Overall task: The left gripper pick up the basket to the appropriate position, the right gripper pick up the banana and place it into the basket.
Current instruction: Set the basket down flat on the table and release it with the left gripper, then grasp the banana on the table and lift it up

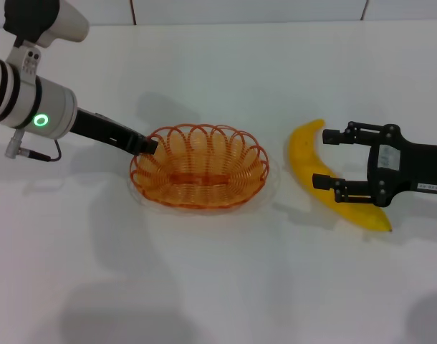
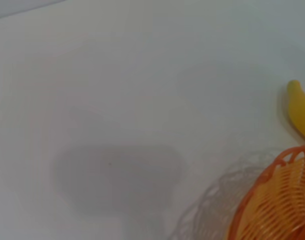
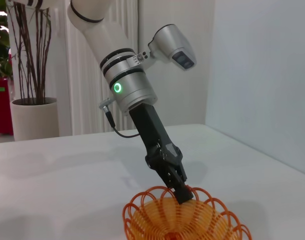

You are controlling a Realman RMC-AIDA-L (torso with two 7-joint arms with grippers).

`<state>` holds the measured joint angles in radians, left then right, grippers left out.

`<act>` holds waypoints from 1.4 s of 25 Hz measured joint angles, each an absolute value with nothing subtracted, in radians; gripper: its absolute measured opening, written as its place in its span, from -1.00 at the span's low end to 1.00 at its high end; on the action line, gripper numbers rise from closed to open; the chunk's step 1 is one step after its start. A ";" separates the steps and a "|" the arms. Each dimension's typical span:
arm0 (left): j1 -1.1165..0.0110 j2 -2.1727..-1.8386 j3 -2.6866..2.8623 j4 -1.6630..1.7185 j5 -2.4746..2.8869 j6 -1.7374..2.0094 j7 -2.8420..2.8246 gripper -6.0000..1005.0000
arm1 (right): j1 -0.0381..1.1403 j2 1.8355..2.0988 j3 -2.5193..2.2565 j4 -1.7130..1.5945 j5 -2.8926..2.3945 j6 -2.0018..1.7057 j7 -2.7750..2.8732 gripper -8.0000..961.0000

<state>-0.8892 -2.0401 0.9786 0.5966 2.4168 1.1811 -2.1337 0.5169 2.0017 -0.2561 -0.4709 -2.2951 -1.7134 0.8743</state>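
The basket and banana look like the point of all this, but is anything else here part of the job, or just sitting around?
Part of the job:
- basket, on the table
- banana, lying beside it
- left claw, at the basket's rim
- right claw, open around the banana

Just there:
- potted plant in the background
- white table

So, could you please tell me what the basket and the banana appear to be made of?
The basket looks like thin looped wire with a glossy orange, slightly see-through coating; light shows through its open loops, though it could be moulded plastic. The banana seems to be smooth plastic: an even bright yellow with no spots or bruises.
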 joint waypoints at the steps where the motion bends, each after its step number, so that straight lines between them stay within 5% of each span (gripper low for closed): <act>1: -0.890 -2.040 0.979 0.597 2.418 1.181 -2.134 -0.64 | 0.517 2.002 -0.256 -0.471 -2.295 -1.713 0.874 0.62; 11: -0.873 -2.042 0.982 0.641 2.411 1.198 -2.125 -0.55 | 0.507 1.998 -0.256 -0.470 -2.290 -1.714 0.874 0.62; 13: -0.857 -2.043 0.983 0.674 2.400 1.208 -2.120 -0.37 | 0.498 1.995 -0.256 -0.469 -2.279 -1.714 0.874 0.62; 18: -0.658 -2.044 1.061 0.940 2.217 1.272 -2.057 -0.02 | 0.490 1.991 -0.256 -0.468 -2.255 -1.719 0.874 0.62; 19: -0.547 -2.042 1.107 1.028 2.107 1.278 -1.969 0.01 | 0.486 1.990 -0.256 -0.468 -2.250 -1.721 0.873 0.62; 26: -0.313 -2.041 1.126 0.961 1.757 1.284 -1.457 0.29 | 0.456 1.986 -0.256 -0.465 -2.216 -1.721 0.865 0.62; 32: -0.241 -2.037 1.109 0.753 1.634 1.344 -1.084 0.65 | 0.433 1.978 -0.262 -0.465 -2.212 -1.726 0.864 0.62; 35: -0.244 -2.036 1.080 0.705 1.632 1.350 -1.043 0.56 | 0.428 1.977 -0.266 -0.469 -2.228 -1.720 0.864 0.62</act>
